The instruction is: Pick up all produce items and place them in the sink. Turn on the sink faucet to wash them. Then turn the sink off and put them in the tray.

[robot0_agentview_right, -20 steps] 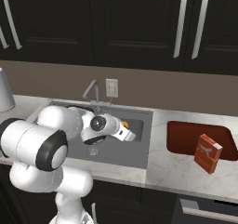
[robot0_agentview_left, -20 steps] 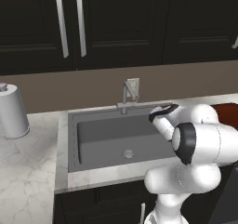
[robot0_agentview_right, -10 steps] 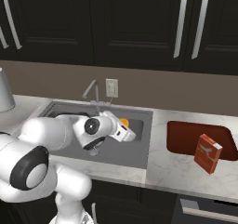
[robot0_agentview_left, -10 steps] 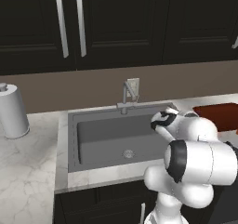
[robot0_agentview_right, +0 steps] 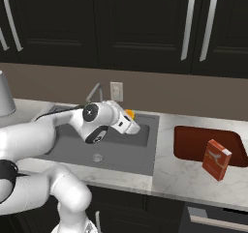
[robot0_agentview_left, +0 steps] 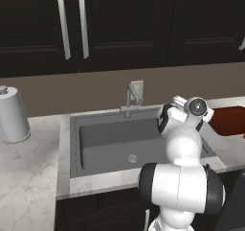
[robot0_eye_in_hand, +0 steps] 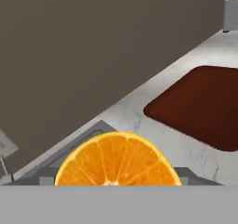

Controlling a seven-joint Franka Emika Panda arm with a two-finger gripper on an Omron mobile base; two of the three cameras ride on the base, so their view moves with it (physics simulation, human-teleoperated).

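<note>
Dark cabinets with long metal handles stand above a brown backsplash and a pale marbled tabletop (robot0_agentview_right: 184, 174). The tool (robot0_agentview_right: 131, 126) hangs over the right rear part of the sink (robot0_agentview_left: 115, 144), pointed toward the tray (robot0_agentview_right: 193, 142). An orange half (robot0_eye_in_hand: 118, 160) sits right at its tip, cut face toward the hand camera; from the right base camera a sliver of orange shows just behind the tool's end. The jaws stand wide apart, but the fingers themselves are hidden, so I cannot tell whether they press the fruit or merely flank it.

The fruit looks light and firm-skinned, with a wet, slippery cut face and soft flesh that would bruise under a hard squeeze; I would take it across the rind, at its widest part.

Beyond the tool, the faucet (robot0_agentview_left: 130, 98) rises at the sink's back rim, before a white outlet plate (robot0_agentview_right: 116, 91). The tray lies well to the right with a red box (robot0_agentview_right: 216, 158) leaning at its near corner. A paper-towel roll (robot0_agentview_left: 12, 115) stands far left.
</note>
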